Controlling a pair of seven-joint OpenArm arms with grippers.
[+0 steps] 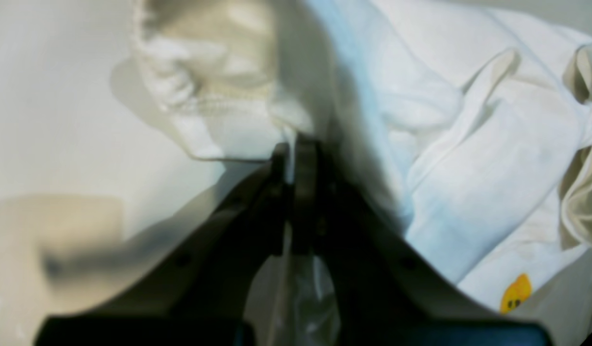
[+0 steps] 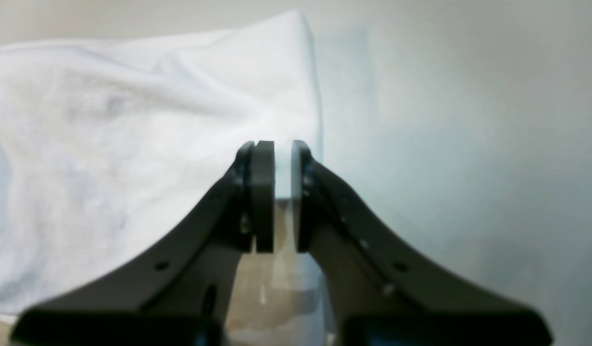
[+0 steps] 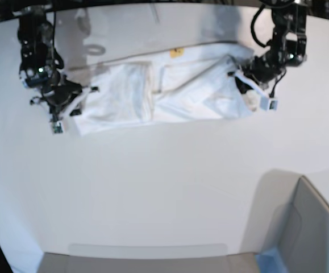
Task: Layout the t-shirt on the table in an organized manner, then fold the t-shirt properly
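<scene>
The t-shirt [image 3: 164, 94] lies rumpled across the upper middle of the table [image 3: 153, 187], one end pinched between the closed jaws of the left gripper [image 1: 296, 144], the right gripper [image 2: 281, 168] shut but empty by the other end. Pulling outward should flatten the creases.

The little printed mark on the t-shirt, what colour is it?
Yellow-orange mark on the white t-shirt, clearest in the left wrist view.

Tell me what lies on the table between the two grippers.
In the base view, only the t-shirt spans the table between the right gripper and the left gripper, only the left one shut on an end of it.
</scene>
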